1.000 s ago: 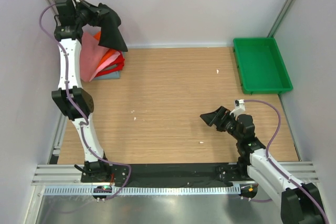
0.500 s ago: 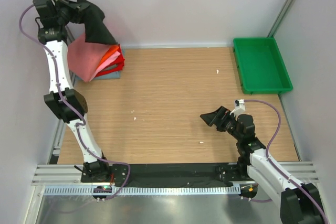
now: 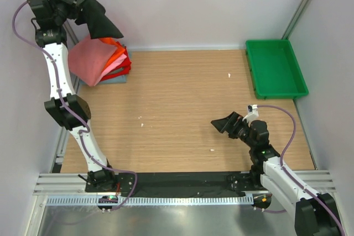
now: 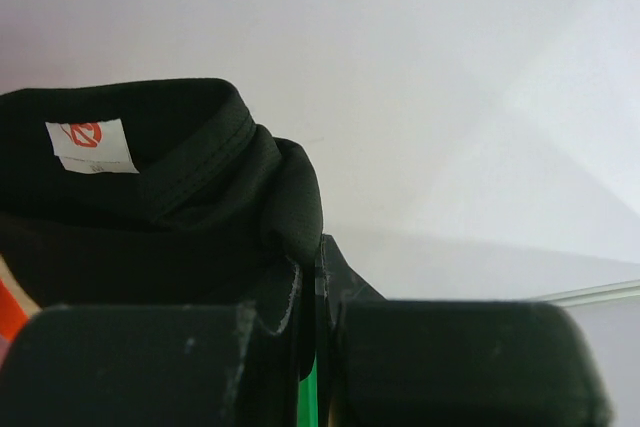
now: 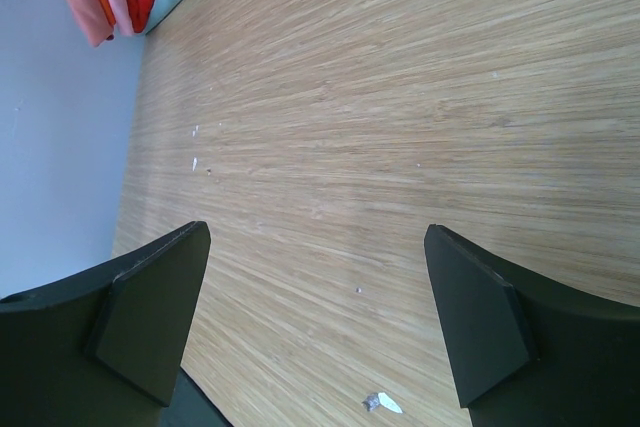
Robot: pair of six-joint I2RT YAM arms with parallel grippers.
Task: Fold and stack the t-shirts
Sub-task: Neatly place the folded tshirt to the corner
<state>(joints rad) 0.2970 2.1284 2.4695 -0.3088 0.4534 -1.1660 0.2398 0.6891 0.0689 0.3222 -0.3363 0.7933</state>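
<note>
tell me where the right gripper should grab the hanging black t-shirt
Take the free lower corner of the black t-shirt, coming from the table side on its right. The left gripper pinches the bunched collar end, the walls close off the back and left, and the cloth drapes to a point above the folded shirts.

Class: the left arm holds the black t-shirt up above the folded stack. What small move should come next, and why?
Probably swing the black t-shirt over the table and lower it to spread flat. It hangs bunched from the shut left fingers, apparently unfolded, above the folded stack, while the right fingers hang open and empty over the wood.
</note>
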